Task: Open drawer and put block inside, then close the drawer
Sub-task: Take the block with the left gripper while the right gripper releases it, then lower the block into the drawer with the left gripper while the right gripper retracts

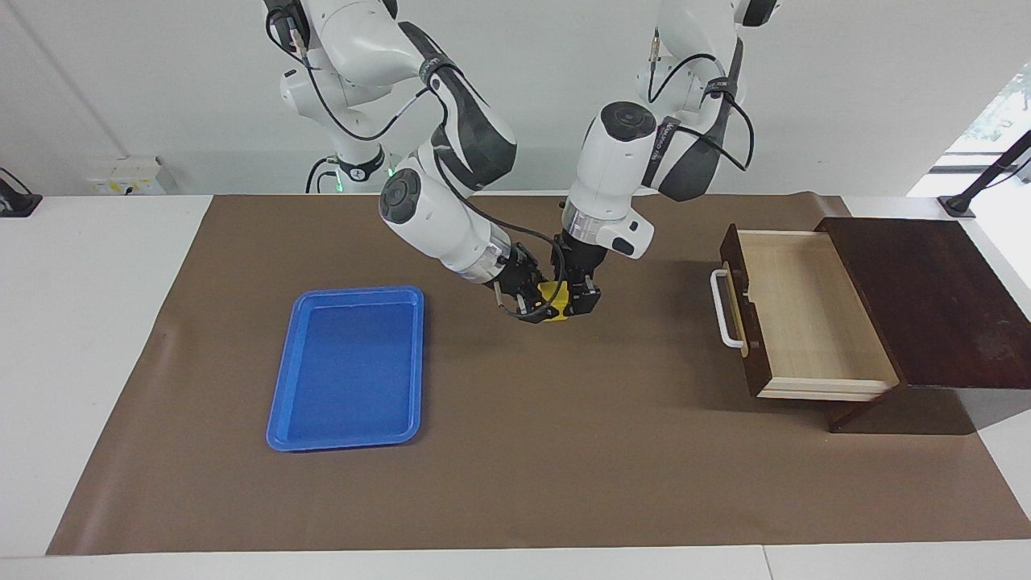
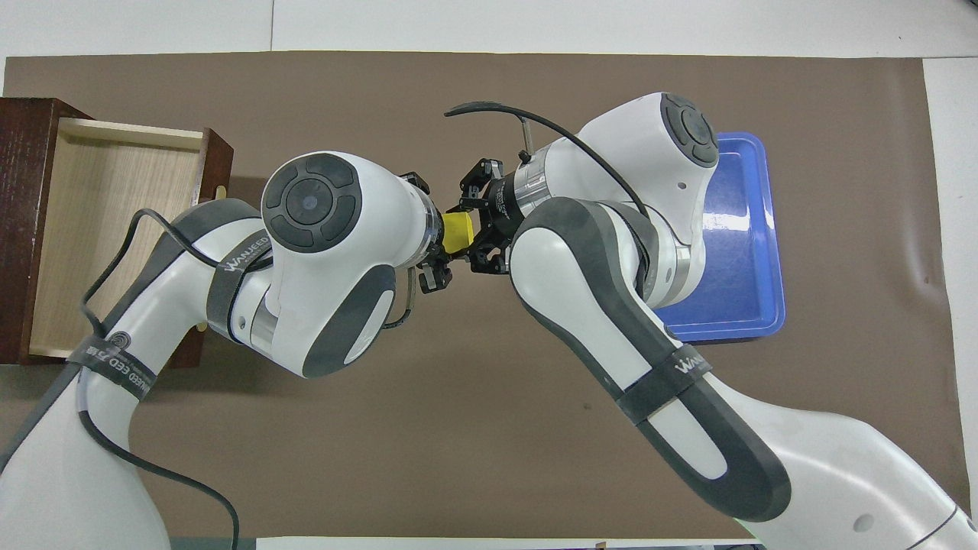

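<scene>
Block (image 1: pixel 553 295) between right gripper (image 1: pixel 527 304) and left gripper (image 1: pixel 573 300) (both touching).

Grey straps on both arms carry pale lettering: the left arm's strap (image 2: pixel 238 263) reads "WANJEED"; the right arm's strap (image 2: pixel 682 363) shows "WAN…".

bright, even light fills both views. soft shadows lie on the brown matte paper-covered surface (image 1: pixel 564 451) beneath the arms. daylight glares white at the upper right of the facing view. focus stays sharp throughout.
</scene>
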Robot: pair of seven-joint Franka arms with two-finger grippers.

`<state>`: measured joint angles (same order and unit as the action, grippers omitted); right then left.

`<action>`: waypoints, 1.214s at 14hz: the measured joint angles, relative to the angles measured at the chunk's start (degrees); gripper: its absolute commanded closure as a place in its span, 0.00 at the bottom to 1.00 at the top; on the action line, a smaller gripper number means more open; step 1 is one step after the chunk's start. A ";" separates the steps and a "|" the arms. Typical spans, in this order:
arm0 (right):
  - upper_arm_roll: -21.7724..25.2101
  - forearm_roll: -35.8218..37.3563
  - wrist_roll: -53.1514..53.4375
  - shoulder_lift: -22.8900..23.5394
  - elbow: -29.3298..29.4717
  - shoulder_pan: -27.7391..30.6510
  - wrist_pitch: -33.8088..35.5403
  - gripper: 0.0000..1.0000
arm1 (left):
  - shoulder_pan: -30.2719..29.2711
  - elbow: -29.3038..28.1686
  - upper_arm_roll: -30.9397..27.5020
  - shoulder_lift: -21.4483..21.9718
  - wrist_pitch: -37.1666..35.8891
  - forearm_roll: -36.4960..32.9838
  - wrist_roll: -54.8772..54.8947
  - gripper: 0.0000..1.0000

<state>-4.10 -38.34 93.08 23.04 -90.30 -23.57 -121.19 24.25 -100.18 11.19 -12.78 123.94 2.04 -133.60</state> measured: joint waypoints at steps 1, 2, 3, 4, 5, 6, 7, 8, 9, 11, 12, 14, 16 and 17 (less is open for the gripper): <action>0.03 -0.01 0.38 -0.03 0.04 0.04 -0.12 0.00 | 0.01 0.00 0.02 0.00 0.05 0.00 0.00 1.00; 0.12 -0.01 0.85 -0.10 0.15 0.21 -0.19 0.00 | 0.01 -0.03 0.03 -0.02 0.03 0.00 0.00 1.00; 0.17 -0.01 0.94 -0.24 0.21 0.54 -0.19 0.00 | 0.00 -0.04 -0.03 -0.03 -0.16 0.00 0.18 1.00; 0.21 -0.01 0.94 -0.42 0.22 0.92 -0.18 0.00 | -0.03 0.02 -0.18 -0.03 -1.01 -0.01 1.11 1.00; 0.22 -0.01 0.94 -0.62 0.22 1.22 -0.16 0.00 | -0.27 0.34 -0.42 -0.02 -3.28 -0.02 3.10 1.00; 0.23 -0.01 0.94 -0.78 0.22 1.42 -0.15 0.00 | -1.12 1.13 -0.59 0.06 -6.72 -0.03 6.33 1.00; 0.25 -0.01 0.94 -0.85 0.22 1.51 -0.15 0.00 | -2.65 2.17 -0.78 0.34 -10.04 -0.03 10.09 1.00; 0.30 -0.01 0.94 -0.88 0.22 1.55 -0.15 0.00 | -4.82 3.20 -0.95 0.99 -12.93 -0.03 13.67 1.00; 0.38 -0.01 0.95 -0.93 0.23 1.71 -0.17 0.00 | -7.60 4.07 -1.09 2.15 -15.55 -0.03 17.12 1.00; 0.42 -0.01 0.95 -1.23 0.24 3.12 0.16 0.00 | -14.34 5.14 -1.32 5.34 -19.87 0.09 24.12 1.00; 0.46 0.15 0.76 -1.54 0.25 4.36 1.01 0.00 | -17.98 5.62 -1.44 6.97 -22.04 0.22 27.92 1.00; 0.50 1.74 -1.96 -2.58 0.36 7.27 4.15 0.00 | -24.42 6.14 -1.62 8.95 -24.84 0.38 35.52 1.00; 0.54 4.15 -7.57 -3.95 0.84 10.34 8.82 0.00 | -30.21 5.81 -1.71 9.19 -24.83 0.47 44.69 1.00; 0.57 5.70 -10.78 -4.52 1.32 11.78 11.32 0.00 | -32.53 5.07 -1.75 9.18 -24.29 0.48 48.45 1.00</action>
<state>-3.53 -32.64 82.30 18.52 -88.98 -11.79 -109.88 -8.28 -95.11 9.45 -3.60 99.66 2.53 -85.15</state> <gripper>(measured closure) 0.000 0.423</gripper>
